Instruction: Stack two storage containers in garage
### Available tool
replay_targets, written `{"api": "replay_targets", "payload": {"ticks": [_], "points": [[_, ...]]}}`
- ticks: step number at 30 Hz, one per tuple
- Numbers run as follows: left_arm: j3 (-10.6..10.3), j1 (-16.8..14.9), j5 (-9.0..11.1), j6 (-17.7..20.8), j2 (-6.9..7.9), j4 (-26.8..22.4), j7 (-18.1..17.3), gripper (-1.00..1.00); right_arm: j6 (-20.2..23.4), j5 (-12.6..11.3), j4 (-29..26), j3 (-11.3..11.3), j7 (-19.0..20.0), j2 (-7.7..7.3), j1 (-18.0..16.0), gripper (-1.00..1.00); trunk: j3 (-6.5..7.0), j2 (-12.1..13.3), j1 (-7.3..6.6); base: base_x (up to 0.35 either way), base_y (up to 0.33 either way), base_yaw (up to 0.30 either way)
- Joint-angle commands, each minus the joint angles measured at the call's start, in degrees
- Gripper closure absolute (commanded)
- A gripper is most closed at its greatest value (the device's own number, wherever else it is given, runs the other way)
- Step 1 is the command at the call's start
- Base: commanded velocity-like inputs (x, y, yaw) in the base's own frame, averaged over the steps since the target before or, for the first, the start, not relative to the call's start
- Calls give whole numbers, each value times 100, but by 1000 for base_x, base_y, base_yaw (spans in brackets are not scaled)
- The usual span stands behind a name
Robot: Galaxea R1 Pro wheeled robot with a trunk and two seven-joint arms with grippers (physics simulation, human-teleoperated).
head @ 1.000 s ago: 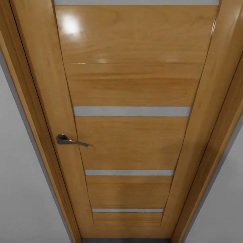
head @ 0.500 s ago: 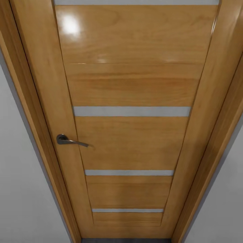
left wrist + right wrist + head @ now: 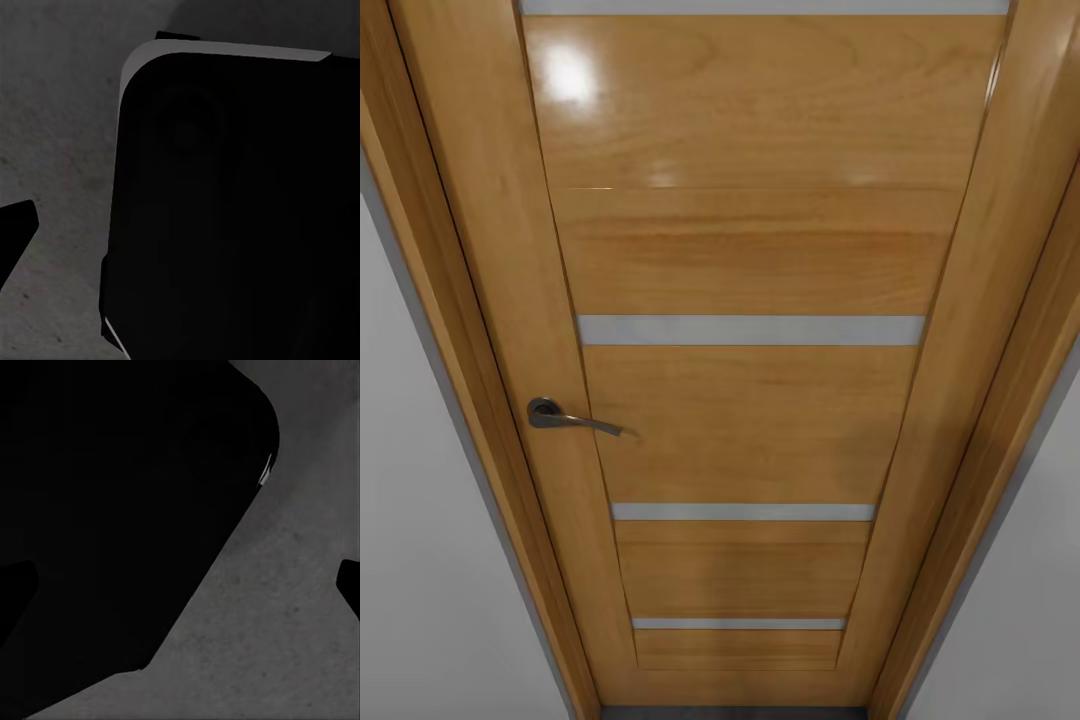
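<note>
Now | one wooden door (image 3: pixel 750 420) | one handle (image 3: pixel 570 417) | both grippers' states: cannot tell

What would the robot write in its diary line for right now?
facing: closed wooden door | handle: untouched | wrist views: dark grey floor, black robot body | containers: unseen

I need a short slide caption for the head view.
Closed orange-brown wooden door with grey lever handle, seen close between white walls.
</note>
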Motion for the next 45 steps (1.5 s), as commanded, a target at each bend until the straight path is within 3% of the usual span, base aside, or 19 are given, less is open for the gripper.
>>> {"api": "replay_targets", "payload": {"ticks": [1, 4, 8, 13, 18, 27, 40, 45], "points": [[-3, -1, 42, -13, 2, -1, -1, -100, -39, -42, -7, 49, -46, 2, -1, -100, -5, -2, 0, 0, 0, 0], [-5, -1, 43, -13, 8, -1, -2, -100, -120, -36, -307, 52, -260, -11, -5, -100, -5, -2, 0, 0, 0, 0], [-3, -1, 46, -13, 7, -1, -2, -100, -108, -41, -1295, 40, -613, -40, -8, -100, -5, -2, 0, 0, 0, 0], [-3, -1, 48, -13, -1, -1, -2, -100, -31, -73, -2267, 10, -781, -305, -9, -100, -5, -2, 0, 0, 0, 0], [-5, -1, 49, -13, 4, -1, -2, -100, 121, -80, -2694, -6, -806, -422, -11, -100, -5, -2, 0, 0, 0, 0], [-3, -1, 49, -14, 5, -1, -2, -100, 393, -95, -2825, -16, -801, -629, -342, -100, -5, -2, 0, 0, 0, 0], [-3, -1, 49, -13, 5, -1, -2, -100, 525, -120, -2810, -26, -777, -631, -974, -100, -5, -2, 0, 0, 0, 0], [-3, -1, 49, -13, 5, -1, -2, -100, 692, -253, -2809, -51, -783, -608, -1227, -100, -5, -2, 0, 0, 0, 0]]}}
